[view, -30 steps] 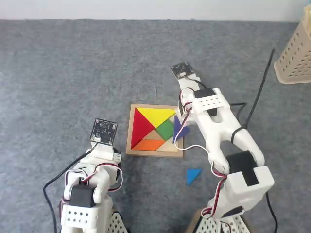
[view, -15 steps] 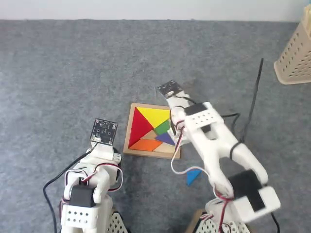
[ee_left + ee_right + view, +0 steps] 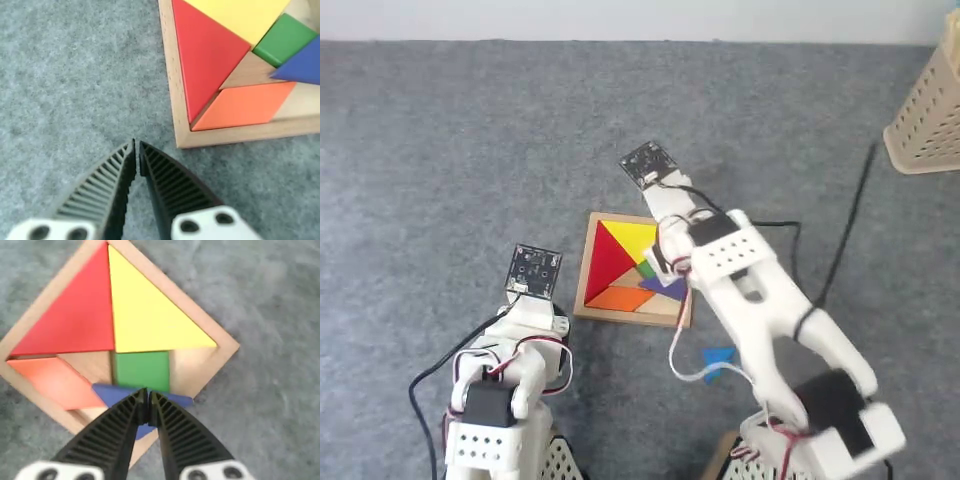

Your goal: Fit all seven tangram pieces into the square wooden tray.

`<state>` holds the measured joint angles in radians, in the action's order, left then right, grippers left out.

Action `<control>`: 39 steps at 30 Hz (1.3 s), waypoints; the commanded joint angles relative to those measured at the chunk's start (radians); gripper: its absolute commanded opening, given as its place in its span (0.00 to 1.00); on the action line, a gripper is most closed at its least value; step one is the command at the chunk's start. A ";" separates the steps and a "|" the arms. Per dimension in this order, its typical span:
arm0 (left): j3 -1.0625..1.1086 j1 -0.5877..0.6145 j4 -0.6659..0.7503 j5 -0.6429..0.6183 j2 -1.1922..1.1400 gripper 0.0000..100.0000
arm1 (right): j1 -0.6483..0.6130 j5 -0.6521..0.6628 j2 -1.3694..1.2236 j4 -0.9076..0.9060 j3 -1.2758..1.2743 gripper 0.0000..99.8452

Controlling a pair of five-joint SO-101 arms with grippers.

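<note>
Right arm (image 3: 760,300) is stretched forward and across, its wrist hanging over the right side of the square wooden tray (image 3: 585,265). The right gripper (image 3: 146,394) points straight down with its jaws clenched, nothing between them, tips on the dark blue wooden triangle (image 3: 107,390). That piece lies flat but askew, one corner poking out over the tray's rim.

Left arm (image 3: 510,370) sits folded back at the near side of the table. The left gripper (image 3: 136,146) is low over the grey carpet (image 3: 470,150), just beside the tray's corner, jaws pressed together on nothing.

Inside the tray: the large red triangle (image 3: 608,262) runs along one side, and the large yellow triangle (image 3: 632,238) meets it edge to edge. The green square (image 3: 141,371) is tucked against the yellow one, the orange parallelogram (image 3: 620,297) lies along the rim next to the red. Bare wood shows between orange and green, and on the green square's other side.

Out on the carpet, near the right arm's base and apart from the tray, lies a small light blue triangle (image 3: 718,360)
</note>
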<state>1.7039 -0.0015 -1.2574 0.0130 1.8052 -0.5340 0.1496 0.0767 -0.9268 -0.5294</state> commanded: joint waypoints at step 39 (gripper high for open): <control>-0.019 0.006 -0.006 -0.008 0.021 0.01 | 0.013 0.011 0.306 -0.237 -0.086 0.01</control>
<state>1.7039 -0.0015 -1.2574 0.0130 1.8052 -0.5800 0.1496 0.2409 -1.0879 -0.6091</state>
